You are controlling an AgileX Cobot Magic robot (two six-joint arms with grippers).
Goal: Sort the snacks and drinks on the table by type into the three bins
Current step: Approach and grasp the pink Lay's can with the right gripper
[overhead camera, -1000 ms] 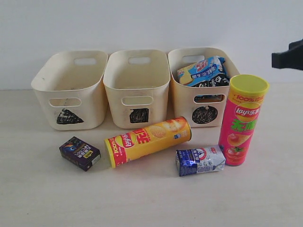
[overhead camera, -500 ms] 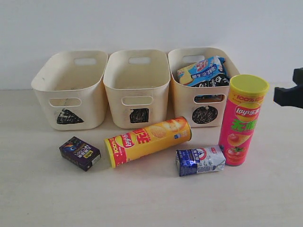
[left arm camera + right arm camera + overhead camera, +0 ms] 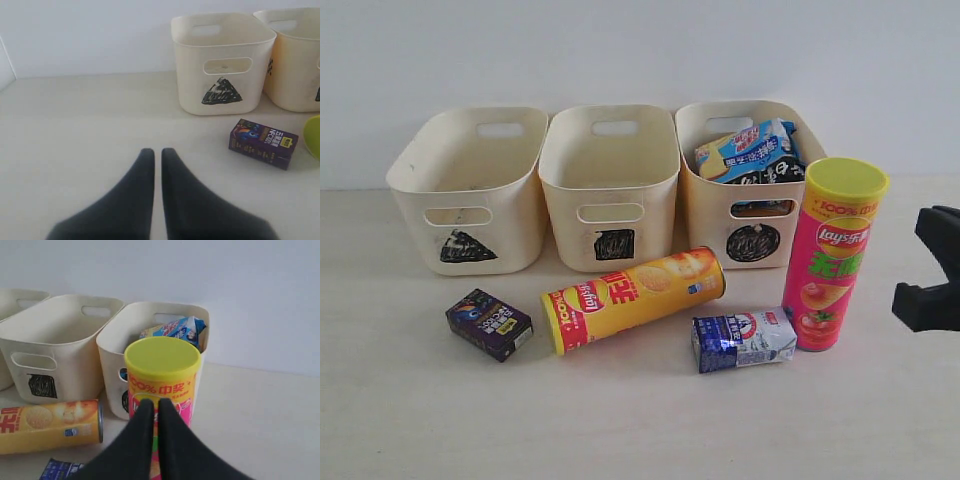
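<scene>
The right tool (image 3: 155,404) has its two dark fingers pressed together with only a thin slit between them, clamped on nothing, and it hangs just beside the pink tube (image 3: 162,375), not touching it. The pink tube stands upright on the surface (image 3: 620,420), yellow-green cap on top. Touching or almost touching its base, toward the middle of the surface, lies the blue and white carton (image 3: 743,339) on its side. Beyond that carton from the pink tube, the yellow tube (image 3: 633,298) lies flat, angled. Right behind the pink tube sits the circle bin (image 3: 705,215), with a blue bag (image 3: 745,150) sticking out above its rim. The square bin (image 3: 610,190) comes next in the row away from the pink tube, then the triangle bin (image 3: 470,190), both showing nothing inside. The purple carton (image 3: 488,324) lies well apart from the pink tube, before the triangle bin. The left tool (image 3: 157,152) is also closed, fingers nearly meeting and gripping nothing, well above bare surface, farther from the pink tube than the purple carton.
</scene>
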